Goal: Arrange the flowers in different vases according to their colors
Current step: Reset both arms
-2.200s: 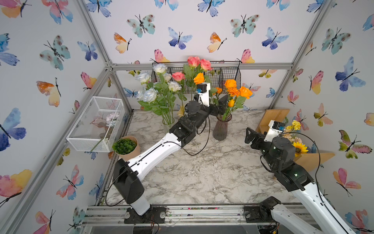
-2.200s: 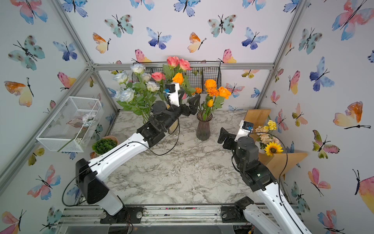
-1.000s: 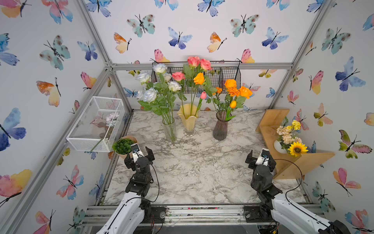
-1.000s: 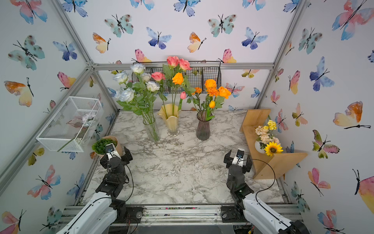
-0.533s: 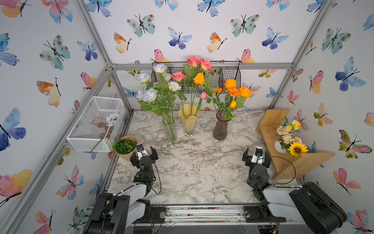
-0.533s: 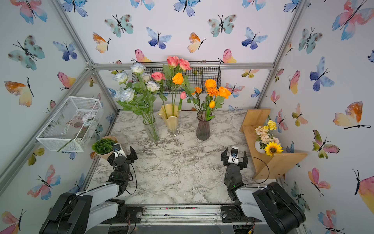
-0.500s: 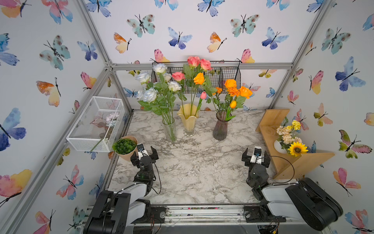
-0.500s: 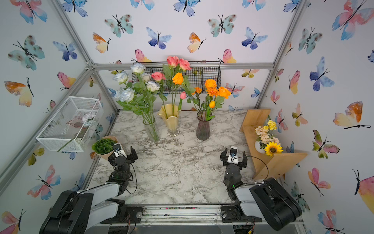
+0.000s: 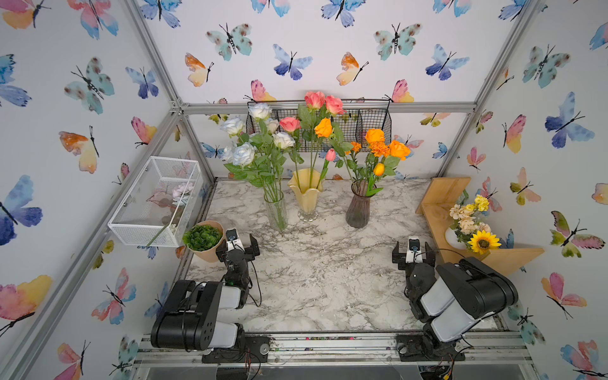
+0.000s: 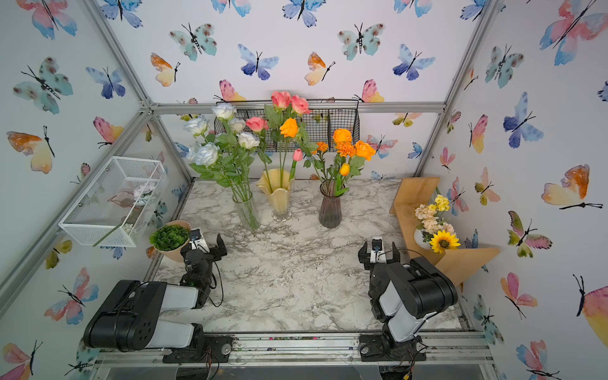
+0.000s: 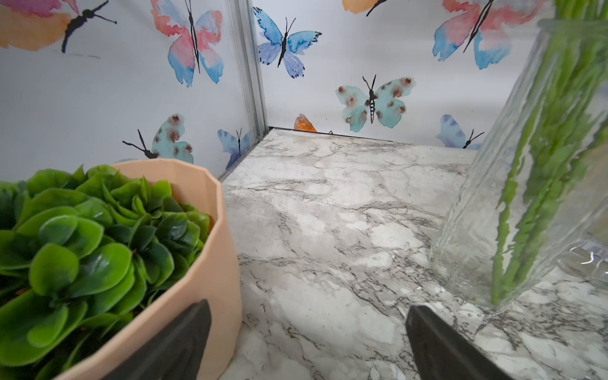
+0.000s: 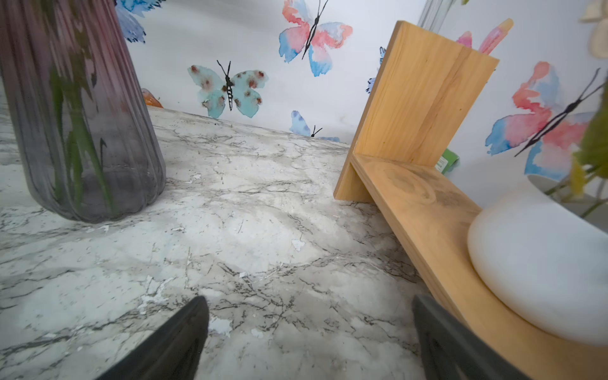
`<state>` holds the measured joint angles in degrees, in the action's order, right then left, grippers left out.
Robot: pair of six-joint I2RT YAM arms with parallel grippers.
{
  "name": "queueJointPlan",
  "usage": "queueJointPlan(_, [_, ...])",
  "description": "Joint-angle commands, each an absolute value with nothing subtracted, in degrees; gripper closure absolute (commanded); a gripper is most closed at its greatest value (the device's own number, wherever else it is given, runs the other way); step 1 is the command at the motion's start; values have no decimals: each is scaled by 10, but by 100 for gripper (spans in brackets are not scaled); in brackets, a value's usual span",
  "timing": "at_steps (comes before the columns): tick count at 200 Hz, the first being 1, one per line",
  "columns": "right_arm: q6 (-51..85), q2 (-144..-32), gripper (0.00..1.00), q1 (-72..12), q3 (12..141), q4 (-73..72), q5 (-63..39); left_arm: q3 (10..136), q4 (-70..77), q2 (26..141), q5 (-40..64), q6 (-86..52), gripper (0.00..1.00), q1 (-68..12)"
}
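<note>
Clock face on the top views, back wall at 12. Three vases stand upright in a row on the back half of the marble tabletop (image 9: 322,279).
- Clear glass cylinder vase (image 9: 275,210) at 11 holds white roses (image 9: 243,153). Green stems show through the glass.
- Yellow wavy-rimmed vase (image 9: 305,194) at 12, just beside it, holds pink roses (image 9: 316,98) and a pink tulip bud (image 9: 330,154). One orange rose (image 9: 324,127) stands among them, and its stem looks to run into the same vase.
- Purple ribbed vase (image 9: 358,210) at 1, apart from the yellow one, holds orange blooms (image 9: 381,148).

Left gripper (image 9: 239,242) is at 8, low over the tabletop and just beside the tan succulent pot (image 9: 202,240). Its fingers (image 11: 171,345) are spread fully, with only bare marble in the gap. We can't tell whether the near finger touches the pot. Right gripper (image 9: 413,249) is at 4, near the wooden shelf (image 9: 441,194). Its fingers (image 12: 171,339) are equally wide and hold nothing.

Limits:
- The left wrist view cuts the clear vase off at the neck, so no blooms show there.
- The right wrist view crops the purple vase's top and part of the round white vase (image 12: 539,263).
- Leaves overlap above the rims, so we can't trace every stem to its vase.
- A pale flower (image 9: 182,190) lies in the white mesh basket (image 9: 131,210) on the wall at 9. It is too faint through the mesh to call its colour.
</note>
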<state>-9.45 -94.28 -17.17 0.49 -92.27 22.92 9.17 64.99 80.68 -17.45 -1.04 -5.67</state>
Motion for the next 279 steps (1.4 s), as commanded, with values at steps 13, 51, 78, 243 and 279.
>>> queueJointPlan(13, [-74, -927, 2, -160, 32, -939, 193, 95, 665, 807, -96, 19, 1, -54])
queueJointPlan(51, [-38, -910, 2, -135, 74, -839, 200, 94, 658, 801, -97, 18, 1, -55])
queueJointPlan(78, [-23, -906, 2, -127, 91, -800, 213, 86, 676, 800, -144, 13, 1, -68])
queueJointPlan(243, [-19, -908, 2, -121, 107, -772, 204, 112, 628, 804, -87, 3, 1, -40])
queueJointPlan(279, [-19, -908, 2, -121, 107, -771, 204, 118, 619, 807, -66, 1, 1, -32])
